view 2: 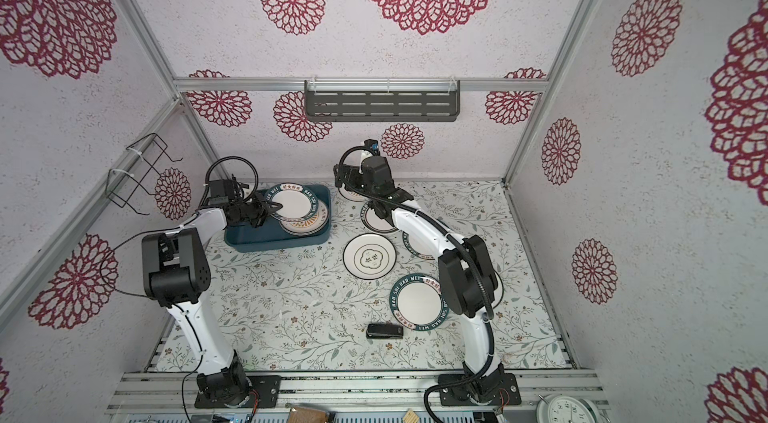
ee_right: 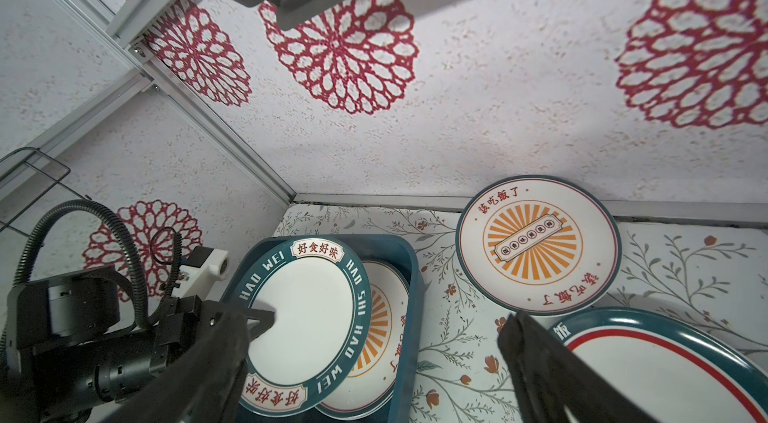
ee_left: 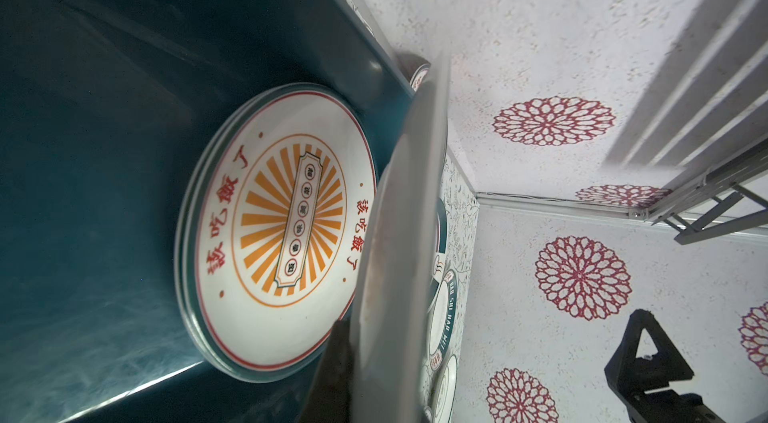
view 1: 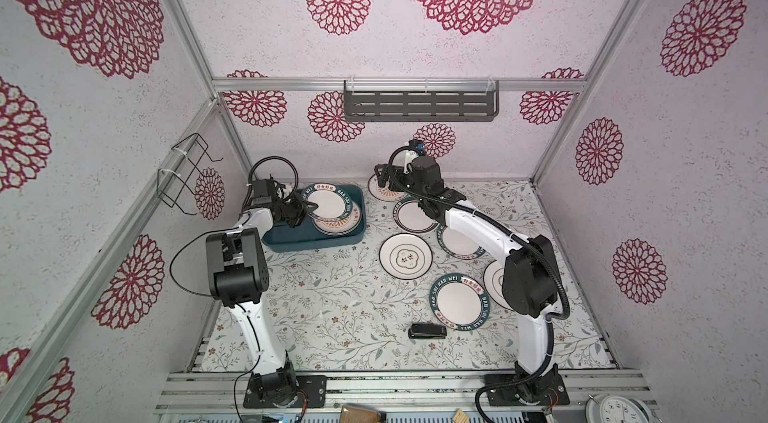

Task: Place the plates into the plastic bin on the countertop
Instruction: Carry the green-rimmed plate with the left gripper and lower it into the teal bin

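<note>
Round white plate with a dark teal lettered rim (view 1: 328, 202) (view 2: 293, 201) (ee_right: 307, 329): held over the dark teal-blue rectangular plastic bin (view 1: 316, 244) (view 2: 274, 245) (ee_left: 104, 109) (ee_right: 411, 263), within the bin's outline. In the left wrist view the lettered plate (ee_left: 407, 213) shows edge-on and blurred.

Left gripper (view 1: 309, 209) (view 2: 274, 207): clenched on the lettered plate's rim, on the side away from the bin's right wall. 1 finger (ee_right: 259, 317) lies on the white face.

Inside the bin, against its right wall: a stack of white plates. The top one has an orange sunburst centre and red characters (ee_left: 286, 225) (view 1: 338, 229) (ee_right: 376, 329); more rims show beneath it. The lettered plate overlaps part of the stack. Contact between them: cannot tell.

The bin stands on the white countertop printed with grey-green vines (view 1: 332, 308) (view 2: 291, 304).

To the right of the bin in both top views, 6 plates lie flat on the countertop:
- sunburst plate (view 1: 384, 192) (ee_right: 538, 244), just beside the bin
- plate with teal rim and red ring (view 1: 415, 215) (ee_right: 665, 367)
- teal-rimmed plate (view 1: 459, 242), partly under the right arm
- thin-ringed plate with a flower outline (view 1: 405, 261) (view 2: 370, 261)
- thin-ringed plate (view 1: 494, 279), mostly hidden by the arm
- second lettered teal-rim plate (view 1: 459, 302) (view 2: 419, 301), nearest the countertop's front edge

Right gripper (view 1: 381, 177) (view 2: 341, 175): jaws spread wide, grasping nothing, above the sunburst plate beside the bin.

Small black oblong object (view 1: 427, 331) (view 2: 384, 331): on the countertop, well apart from the bin, just beside the second lettered teal-rim plate.
</note>
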You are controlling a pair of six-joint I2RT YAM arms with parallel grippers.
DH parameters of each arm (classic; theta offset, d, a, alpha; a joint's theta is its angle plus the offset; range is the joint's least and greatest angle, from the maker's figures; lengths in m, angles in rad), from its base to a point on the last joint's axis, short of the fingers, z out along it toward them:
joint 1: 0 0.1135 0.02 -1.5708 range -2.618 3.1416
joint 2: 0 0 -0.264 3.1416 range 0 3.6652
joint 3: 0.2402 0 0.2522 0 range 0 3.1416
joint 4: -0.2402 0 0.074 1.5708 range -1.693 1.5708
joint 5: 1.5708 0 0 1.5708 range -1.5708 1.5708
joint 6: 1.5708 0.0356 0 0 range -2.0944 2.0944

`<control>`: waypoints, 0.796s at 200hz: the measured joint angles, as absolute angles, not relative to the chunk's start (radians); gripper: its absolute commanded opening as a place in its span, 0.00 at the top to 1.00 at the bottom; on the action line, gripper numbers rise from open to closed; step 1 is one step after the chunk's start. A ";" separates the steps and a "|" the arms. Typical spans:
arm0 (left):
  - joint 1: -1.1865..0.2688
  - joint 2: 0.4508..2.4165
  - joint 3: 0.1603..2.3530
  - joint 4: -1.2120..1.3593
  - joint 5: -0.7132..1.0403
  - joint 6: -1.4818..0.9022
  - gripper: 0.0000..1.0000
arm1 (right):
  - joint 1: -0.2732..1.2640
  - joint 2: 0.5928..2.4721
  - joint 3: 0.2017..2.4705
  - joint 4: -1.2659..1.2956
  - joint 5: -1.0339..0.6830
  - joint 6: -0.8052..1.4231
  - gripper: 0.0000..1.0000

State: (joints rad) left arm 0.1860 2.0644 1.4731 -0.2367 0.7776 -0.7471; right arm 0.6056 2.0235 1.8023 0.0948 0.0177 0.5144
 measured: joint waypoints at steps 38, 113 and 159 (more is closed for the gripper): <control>0.161 2.098 1.482 -0.220 0.776 -0.742 0.97 | 0.592 2.024 1.804 0.089 0.012 0.514 0.01; 0.132 2.170 1.528 -0.221 0.764 -0.744 0.97 | 0.577 2.024 1.816 0.057 0.011 0.503 0.01; 0.126 2.190 1.538 -0.226 0.749 -0.743 0.97 | 0.560 2.045 1.855 0.046 -0.006 0.495 0.01</control>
